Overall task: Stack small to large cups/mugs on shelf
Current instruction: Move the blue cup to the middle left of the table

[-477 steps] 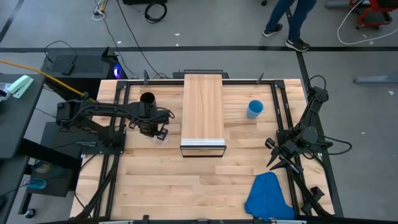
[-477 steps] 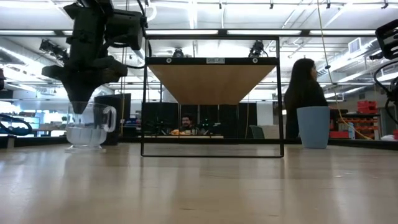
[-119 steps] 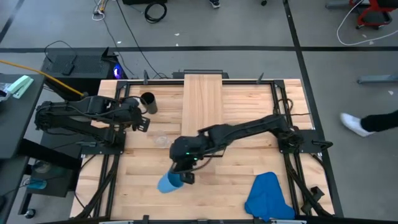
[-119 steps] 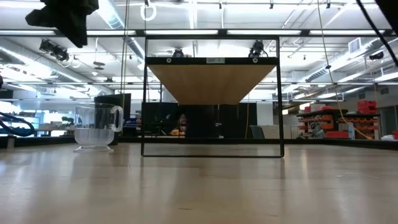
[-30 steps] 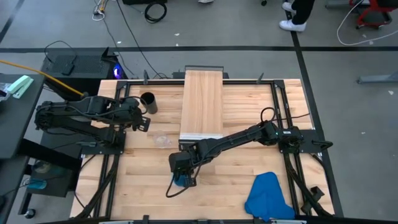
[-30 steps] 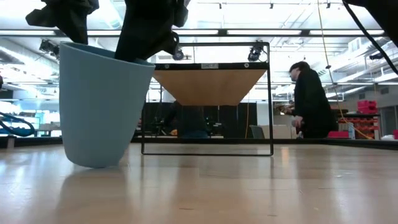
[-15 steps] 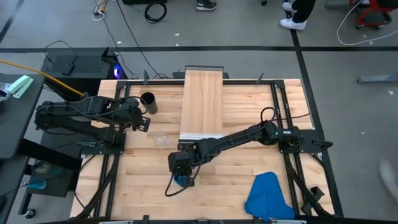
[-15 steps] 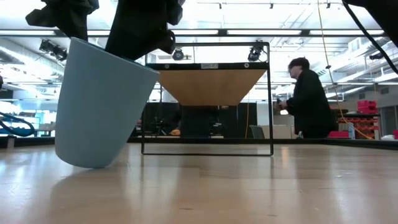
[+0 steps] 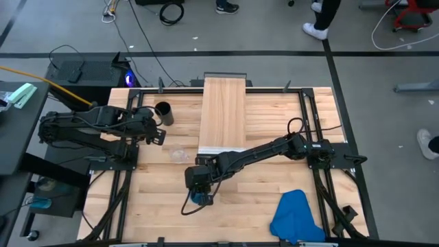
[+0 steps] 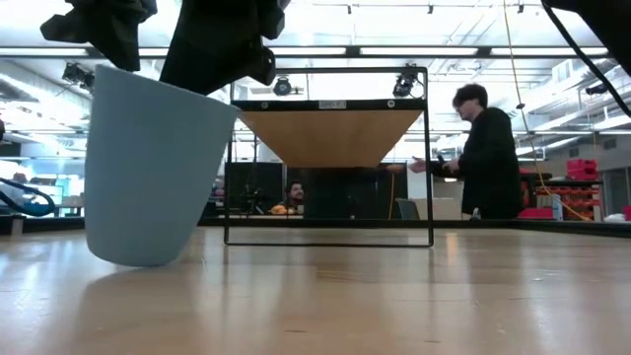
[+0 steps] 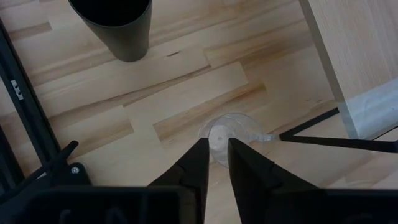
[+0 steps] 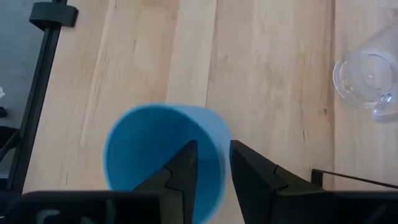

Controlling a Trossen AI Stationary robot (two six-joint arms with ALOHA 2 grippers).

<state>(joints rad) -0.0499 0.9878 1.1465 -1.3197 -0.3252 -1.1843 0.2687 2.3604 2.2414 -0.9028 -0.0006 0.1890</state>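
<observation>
Near the table's front, the bright-blue plastic cup (image 12: 163,158) is tilted and empty, the right gripper (image 12: 210,163) straddling its rim, fingers slightly parted. Farther back, the left gripper (image 11: 214,157), fingers narrow, hovers above the small clear glass mug (image 11: 230,135), also empty.

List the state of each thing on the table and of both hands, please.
blue cup: mouth up but tilted on the table, not on the shelf.
glass mug: upright on the table, empty.
black cup: upright on the table.
shelf: no cup on it.
blue cloth: crumpled.
right hand: open, fingers astride the blue cup's rim.
left hand: slightly open, empty.
</observation>
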